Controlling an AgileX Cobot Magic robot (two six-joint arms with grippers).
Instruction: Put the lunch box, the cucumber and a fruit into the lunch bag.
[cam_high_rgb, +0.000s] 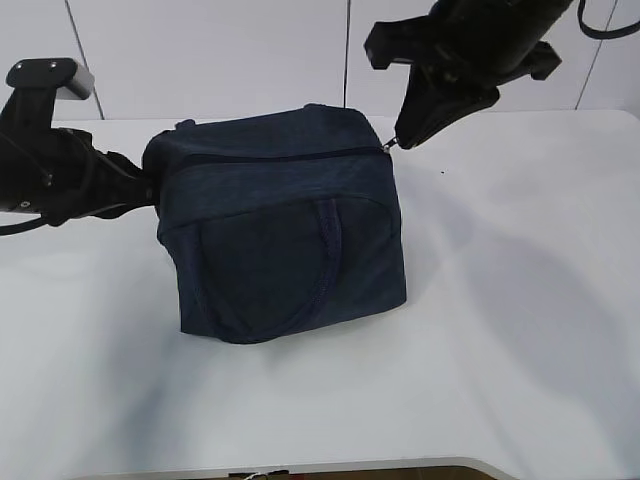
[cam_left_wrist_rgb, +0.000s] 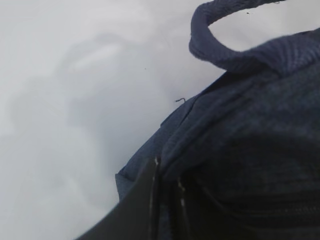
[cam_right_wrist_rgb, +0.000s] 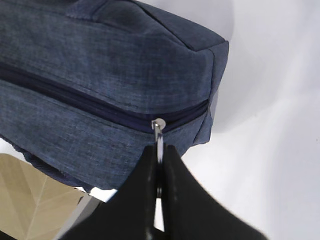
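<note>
The lunch bag (cam_high_rgb: 285, 235) stands on the white counter (cam_high_rgb: 520, 330), left of centre in the exterior frame, its front pocket facing the camera and its top zipper (cam_right_wrist_rgb: 85, 102) closed along the whole visible run.

The right pincer (cam_right_wrist_rgb: 159, 162) descends from the upper right of the exterior frame and is clenched on the silver zipper pull (cam_right_wrist_rgb: 158, 137) at the bag's right end. This hold is judged to serve closing the bag, the last step after the things have gone in.

The left pincer (cam_left_wrist_rgb: 167, 200) enters from the left edge and is closed on the fabric at the bag's left end, just below a loop handle (cam_left_wrist_rgb: 220, 50). Its purpose appears to be anchoring the bag so that it does not slide when the zipper is drawn.

The lunch box, the cucumber and the fruit appear in no view.

The counter is plain, matte white and carries soft shadows. Pale panelled walls stand behind it.
</note>
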